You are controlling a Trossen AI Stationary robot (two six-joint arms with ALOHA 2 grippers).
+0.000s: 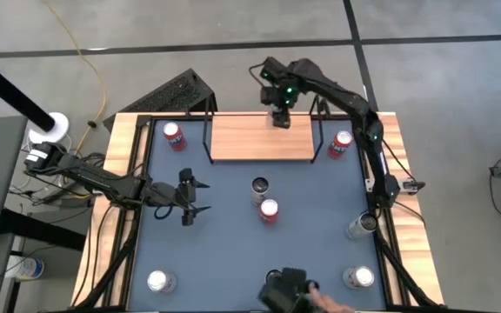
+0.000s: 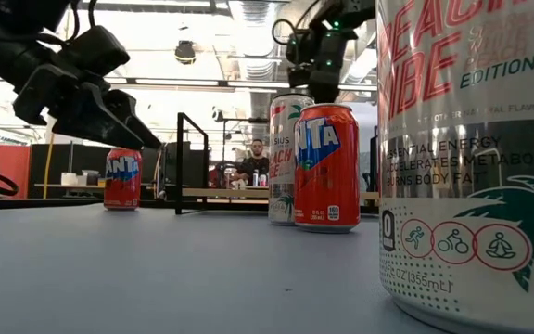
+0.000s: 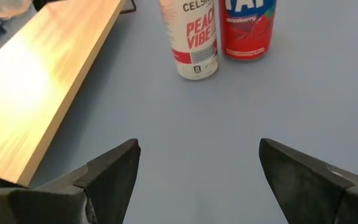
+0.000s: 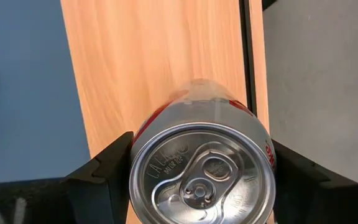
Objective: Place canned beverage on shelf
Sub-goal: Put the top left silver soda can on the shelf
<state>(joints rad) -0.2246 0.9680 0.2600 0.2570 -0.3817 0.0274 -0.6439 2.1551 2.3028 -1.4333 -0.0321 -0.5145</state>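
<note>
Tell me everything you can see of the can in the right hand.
The can is a silver-white and red aluminium drink can with a silver top and its pull tab unopened. It stands upright, clamped between the right hand's dark fingers, over the far edge of the light-wood shelf. Whether it touches the board cannot be told.

Both arms are built of dark, near-black links joined by rounded joint housings, with thin black cables run along their lengths. The left gripper [image 1: 187,199] is made up of two black fingers [image 3: 107,177] shaped as flat wedges, broad at the base and tapered toward the tips, with a matt, slightly grainy inner face on each. The right gripper [image 1: 281,119] is formed of the same two dark wedge-shaped fingers [image 4: 101,171]. Behind its jaws a bulky black wrist block is seen, on which a small green light is lit. A pale cylindrical base is seen at the left arm's far end.
</note>
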